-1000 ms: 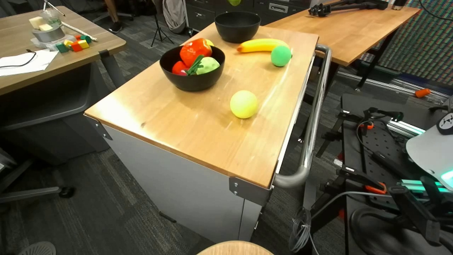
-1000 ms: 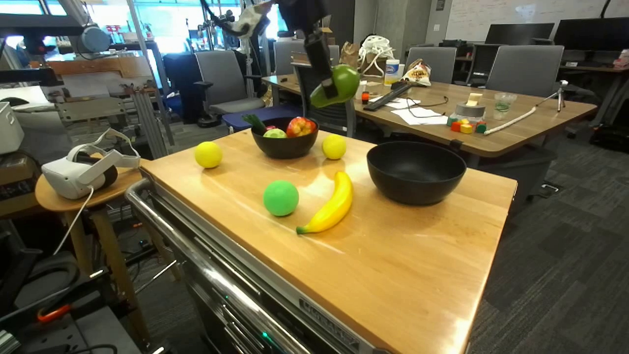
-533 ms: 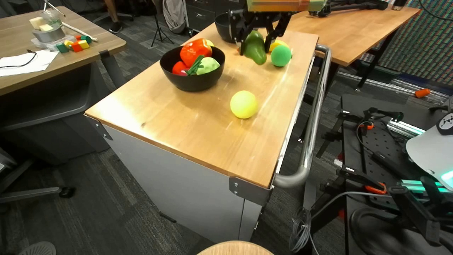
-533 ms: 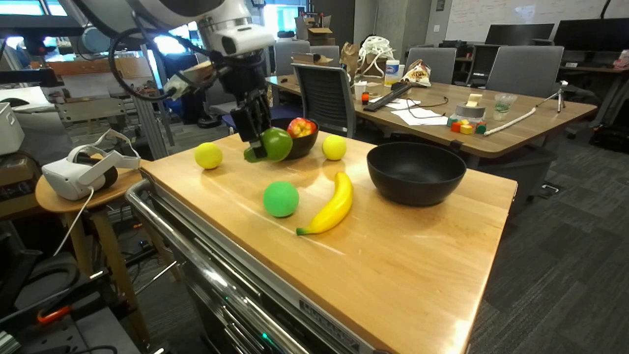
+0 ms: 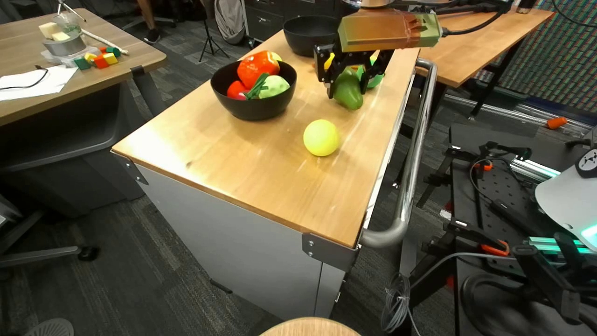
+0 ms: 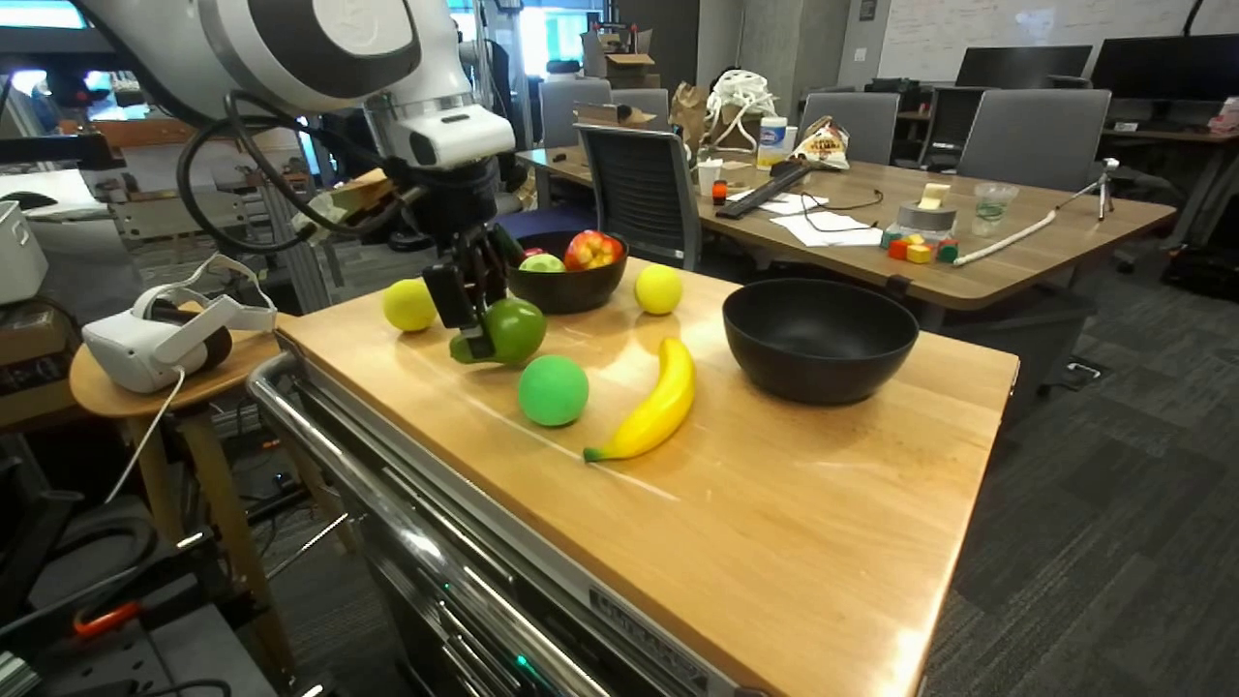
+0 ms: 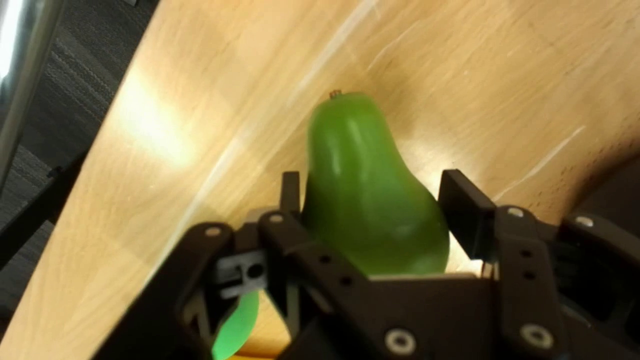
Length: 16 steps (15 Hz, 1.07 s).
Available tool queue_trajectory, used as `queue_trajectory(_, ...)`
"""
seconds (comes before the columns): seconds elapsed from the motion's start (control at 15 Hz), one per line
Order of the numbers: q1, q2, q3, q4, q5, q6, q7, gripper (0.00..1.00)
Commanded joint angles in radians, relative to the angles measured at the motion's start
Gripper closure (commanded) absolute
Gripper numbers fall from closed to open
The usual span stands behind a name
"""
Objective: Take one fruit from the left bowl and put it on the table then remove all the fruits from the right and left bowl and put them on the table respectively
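My gripper [image 7: 371,197] is shut on a green pear-shaped fruit [image 7: 360,170], stem end pointing out past the fingers. Both hang low over the wooden table [image 6: 774,523]; I cannot tell whether the fruit touches the wood. The left bowl [image 5: 254,109], black, holds a big red fruit [image 5: 258,66], a pale green one [image 5: 274,87] and small red pieces. Bare inside, the right bowl [image 6: 818,358] stands at the table's other end. Lying on the table are a banana [image 6: 658,407], a green ball-like fruit [image 6: 553,390] and two yellow round ones, a nearer [image 5: 321,137] and a farther [image 6: 658,289].
A metal rail handle [image 5: 417,154] runs along one table edge. The green round fruit sits close beside the gripper, partly behind it in an exterior view. A stool with a white headset [image 6: 184,319] and another desk [image 6: 1065,223] stand apart from the table.
My gripper has come down with the pear-shaped fruit from high above the table toward the rail side, and now hovers near the green round fruit. The other fruits and bowls have stayed put.
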Motion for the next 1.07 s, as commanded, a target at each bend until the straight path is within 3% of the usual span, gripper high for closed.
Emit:
queue_trajectory(0.0,-0.015,-0.019,0.015,0.008,0.029,-0.005,-0.021,0.06)
queue_trajectory(0.07,-0.015,-0.033,0.017,0.017,0.016,-0.020,-0.018,0.01)
queue_trajectory(0.27,-0.016,-0.089,0.026,0.072,-0.041,-0.081,-0.027,0.00)
queue_trajectory(0.47,-0.027,-0.096,0.030,0.167,-0.084,-0.040,-0.090,0.00)
queue_trajectory(0.73,-0.027,0.002,0.017,0.313,0.010,0.005,-0.240,0.00)
queue_trajectory(1.0,-0.026,0.165,0.009,0.465,0.131,-0.038,-0.330,0.00)
